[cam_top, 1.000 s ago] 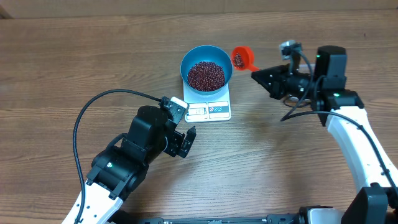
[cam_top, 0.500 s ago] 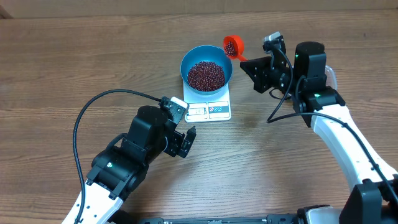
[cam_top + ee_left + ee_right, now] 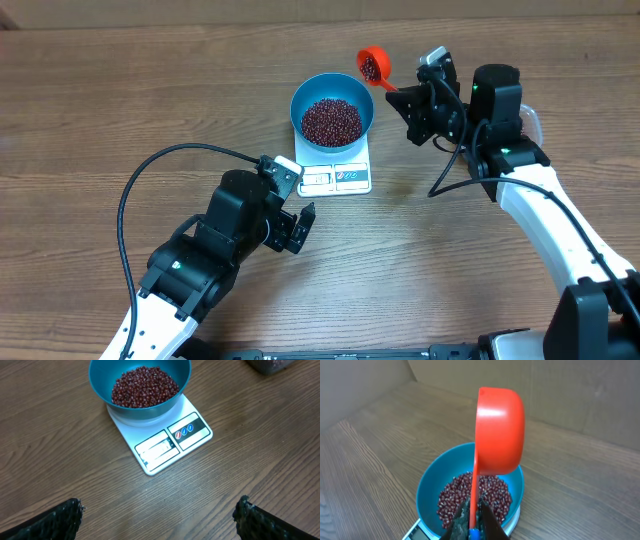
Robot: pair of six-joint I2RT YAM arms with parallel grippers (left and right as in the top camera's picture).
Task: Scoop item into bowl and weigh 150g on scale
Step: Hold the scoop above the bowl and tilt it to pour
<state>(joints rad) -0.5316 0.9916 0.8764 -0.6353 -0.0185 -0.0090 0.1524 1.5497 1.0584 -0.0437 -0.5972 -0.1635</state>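
Note:
The blue bowl (image 3: 300, 92) stands on the white scale (image 3: 335, 178), and a heap of dark red item beans (image 3: 331, 120) fills its middle. My right gripper (image 3: 408, 97) is shut on the handle of a red scoop (image 3: 373, 65), which hangs just beyond the bowl's upper right rim with beans inside. The right wrist view has the scoop (image 3: 500, 430) tilted above the bowl (image 3: 427, 490) and beans (image 3: 455, 500). My left gripper (image 3: 303, 228) is open below the scale, holding nothing. Its wrist view shows bowl (image 3: 100, 380), beans (image 3: 144, 386) and scale (image 3: 172, 442) ahead of the gripper (image 3: 160, 520).
A clear tub (image 3: 270, 364) with dark beans pokes in at the top right edge of the left wrist view. A black cable (image 3: 150, 170) loops over the table left of the left arm. A brown wall (image 3: 570, 390) rises behind the table.
My right arm has carried the scoop left and further back, from right of the bowl to beside its upper right rim. The left arm has not moved.

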